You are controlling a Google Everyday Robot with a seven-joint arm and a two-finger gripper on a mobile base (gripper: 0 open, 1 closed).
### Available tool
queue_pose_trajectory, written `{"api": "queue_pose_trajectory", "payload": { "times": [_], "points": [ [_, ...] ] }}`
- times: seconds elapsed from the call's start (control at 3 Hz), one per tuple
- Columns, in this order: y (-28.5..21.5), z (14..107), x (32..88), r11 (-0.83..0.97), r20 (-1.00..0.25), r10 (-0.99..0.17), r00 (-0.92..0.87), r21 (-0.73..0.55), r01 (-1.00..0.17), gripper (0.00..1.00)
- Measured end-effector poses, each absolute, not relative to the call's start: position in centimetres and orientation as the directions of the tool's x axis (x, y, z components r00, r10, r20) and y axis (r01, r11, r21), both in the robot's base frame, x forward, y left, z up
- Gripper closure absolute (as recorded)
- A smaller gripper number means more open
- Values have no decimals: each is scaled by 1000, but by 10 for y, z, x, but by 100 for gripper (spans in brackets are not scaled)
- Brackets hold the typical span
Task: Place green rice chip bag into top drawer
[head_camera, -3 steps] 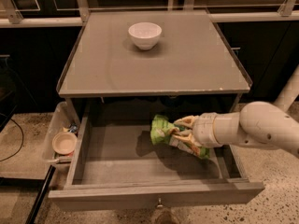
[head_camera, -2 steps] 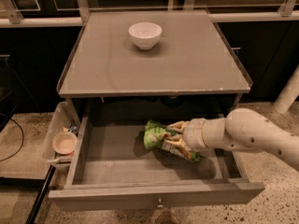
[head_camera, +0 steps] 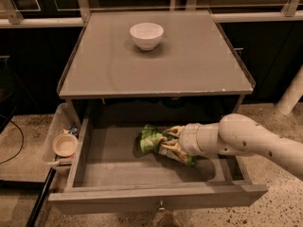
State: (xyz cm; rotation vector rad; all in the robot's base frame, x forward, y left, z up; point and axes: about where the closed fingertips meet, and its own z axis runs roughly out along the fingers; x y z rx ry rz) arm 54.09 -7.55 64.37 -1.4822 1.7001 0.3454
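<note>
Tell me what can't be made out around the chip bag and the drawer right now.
- Camera view: whether the green rice chip bag touches the floor of the top drawer. Its underside is hidden by the gripper, which is inside the drawer.
- Bag's middle: partly covered by the gripper.
- Drawer's back: in shadow under the table.
- Base of the arm: cut off by the right edge.
</note>
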Motion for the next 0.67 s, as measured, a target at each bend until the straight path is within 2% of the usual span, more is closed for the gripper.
{"api": "queue_pose_trajectory", "payload": {
  "times": [0.67],
  "points": [
    [-75,644,541,265,-727,-685,45,-306,-915,35]
  ]
}}
